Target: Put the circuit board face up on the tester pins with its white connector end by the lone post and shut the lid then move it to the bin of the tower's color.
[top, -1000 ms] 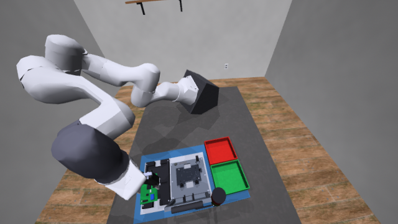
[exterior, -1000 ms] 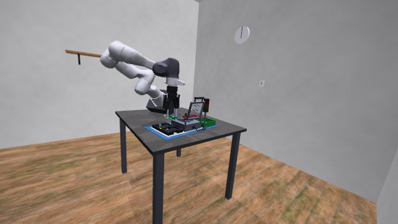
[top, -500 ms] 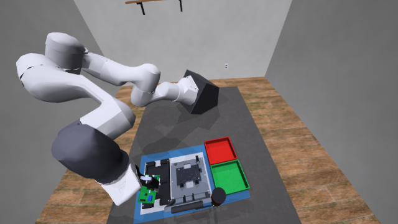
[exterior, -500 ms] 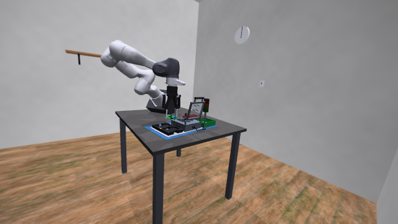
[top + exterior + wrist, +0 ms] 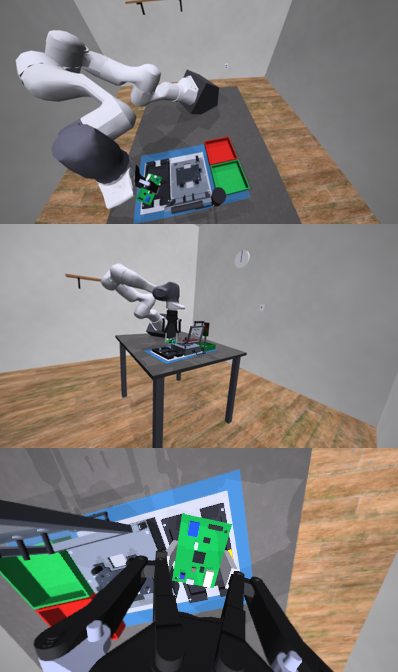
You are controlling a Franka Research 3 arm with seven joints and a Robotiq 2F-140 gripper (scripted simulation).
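Observation:
My gripper (image 5: 146, 184) (image 5: 171, 338) (image 5: 199, 553) is shut on the green circuit board (image 5: 145, 196) (image 5: 200, 548) and grips it across its long edges. It holds the board face up in the air above the black tray (image 5: 164, 174) (image 5: 212, 513). In the wrist view the board's white connector end is near the fingers and its blue chip is at the far end. The grey tester (image 5: 205, 177) (image 5: 107, 573) stands right of the tray with its lid (image 5: 196, 333) (image 5: 65, 523) raised. Its dark plate (image 5: 188, 175) carries no board.
The red bin (image 5: 220, 150) (image 5: 55, 615) and green bin (image 5: 229, 177) (image 5: 40, 578) stand right of the tester on the blue mat (image 5: 141, 214). The dark signal tower (image 5: 218, 196) (image 5: 206, 328) stands by the tester's front right corner. The table edge is close to the tray.

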